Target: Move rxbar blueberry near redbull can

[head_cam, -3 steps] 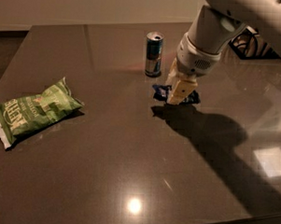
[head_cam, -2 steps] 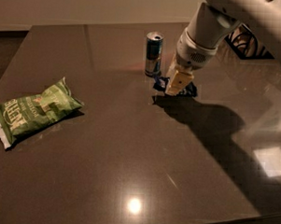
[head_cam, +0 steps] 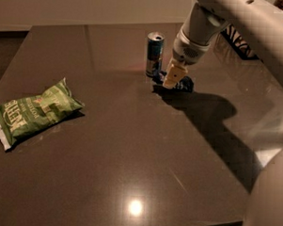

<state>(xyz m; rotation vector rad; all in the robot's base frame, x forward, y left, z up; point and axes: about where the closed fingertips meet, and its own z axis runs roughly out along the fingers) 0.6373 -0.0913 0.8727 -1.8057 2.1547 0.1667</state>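
The redbull can (head_cam: 155, 54) stands upright at the back middle of the dark table (head_cam: 130, 152). My gripper (head_cam: 173, 80) reaches down from the upper right, just right of the can. Its cream fingers are shut on the rxbar blueberry (head_cam: 185, 84), a dark blue wrapper that sticks out to the right of the fingers. The bar sits low at the table surface, close beside the can's base. Part of the bar is hidden by the fingers.
A green chip bag (head_cam: 34, 111) lies at the left of the table. A dark striped object (head_cam: 239, 40) sits at the back right edge behind my arm. My arm's shadow falls across the table's right half.
My gripper has moved with the bar toward the back and left, closer to the can, and lower toward the table.
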